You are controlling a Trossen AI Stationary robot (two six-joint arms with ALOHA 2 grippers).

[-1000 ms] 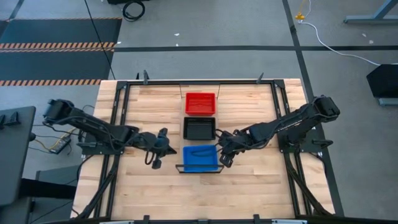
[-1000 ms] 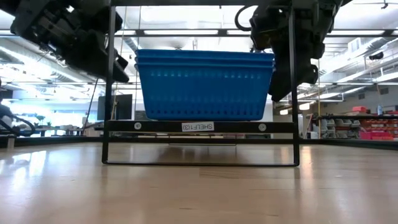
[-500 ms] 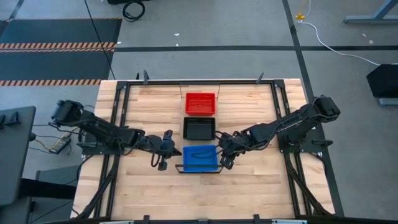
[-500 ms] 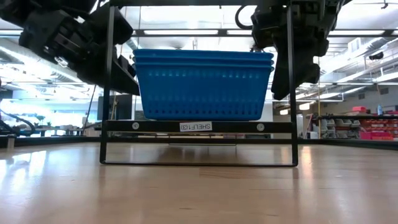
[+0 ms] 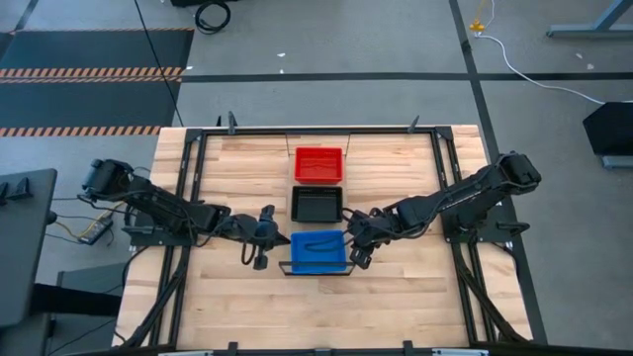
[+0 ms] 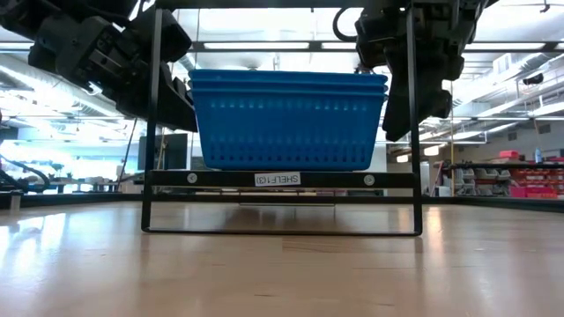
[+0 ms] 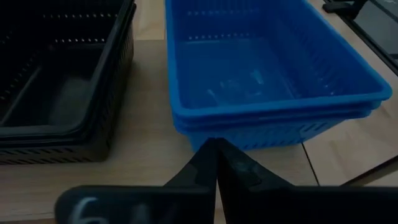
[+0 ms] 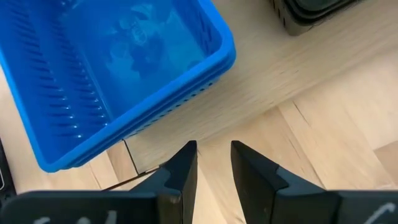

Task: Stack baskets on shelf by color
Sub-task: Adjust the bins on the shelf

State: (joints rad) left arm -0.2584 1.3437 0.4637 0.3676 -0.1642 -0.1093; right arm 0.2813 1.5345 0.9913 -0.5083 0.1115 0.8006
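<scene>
Baskets sit sorted on the shelf point(image 5: 316, 269): red stack point(image 5: 318, 164), black stack point(image 5: 316, 204), blue stack point(image 5: 318, 250) (count per stack unclear). Looks abt done. Left gripper point(image 5: 259, 240) clenched, empty; right gripper point(image 5: 356, 247) slightly parted, grasping nothing, both beside blue.

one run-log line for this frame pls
left gripper: shut, empty, beside blue stack | right gripper: open, empty, opposite side | shelf: red, black, blue

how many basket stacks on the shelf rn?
3, in a row along the shelf: red stack farthest, black stack in the middle, blue stack at the framed end. Baskets per stack are partly hidden by nesting.
</scene>
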